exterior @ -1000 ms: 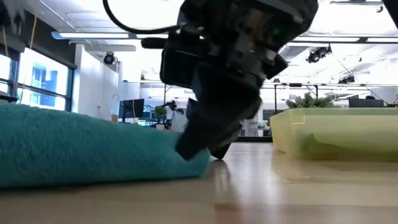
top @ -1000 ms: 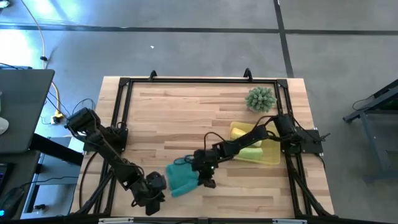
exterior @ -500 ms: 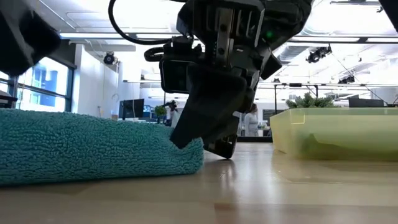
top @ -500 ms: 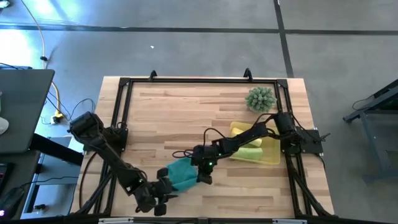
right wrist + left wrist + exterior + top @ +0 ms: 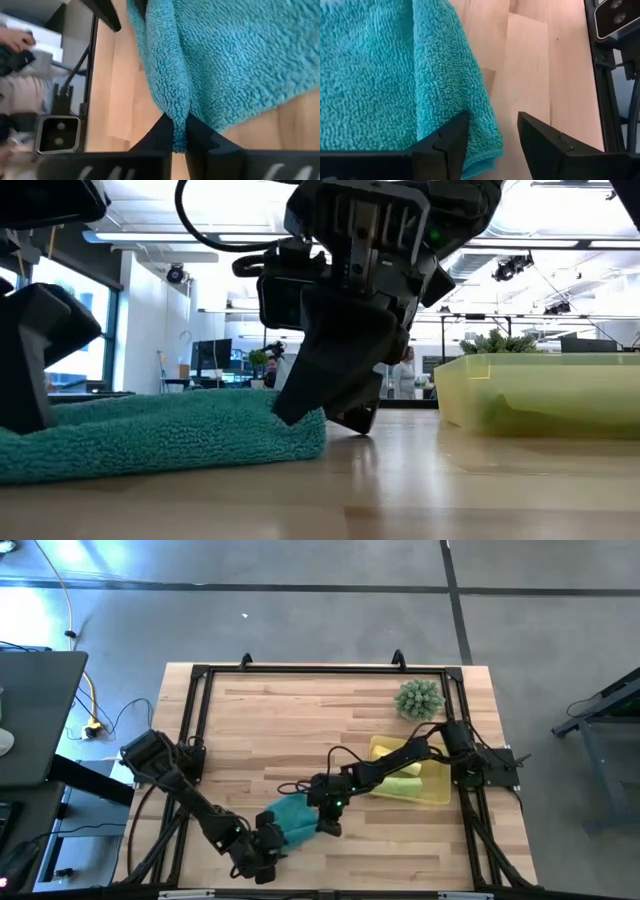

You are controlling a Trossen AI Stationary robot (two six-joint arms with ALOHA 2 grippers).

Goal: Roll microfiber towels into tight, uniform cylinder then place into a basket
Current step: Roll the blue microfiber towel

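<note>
The teal towel (image 5: 292, 821) is lying pretty flat on the wooden table (image 5: 300, 720), near the front edge, between the two arms. The right gripper (image 5: 327, 825) is down at the towel's right edge and clenched on it; in the right wrist view you can see a fold of the towel (image 5: 210, 60) pinched between the two fingers (image 5: 162, 131). The left gripper (image 5: 262, 852) sits at the towel's left front corner with its fingers spread apart, the corner of the cloth (image 5: 395, 75) lying loose in the gap, nothing gripped. Over on the right side of the table is the yellow basket (image 5: 436, 795) with a lime green towel (image 5: 403, 783) and a yellow towel (image 5: 385, 751) in it, and a spiky green plant (image 5: 419, 699) just behind it.
</note>
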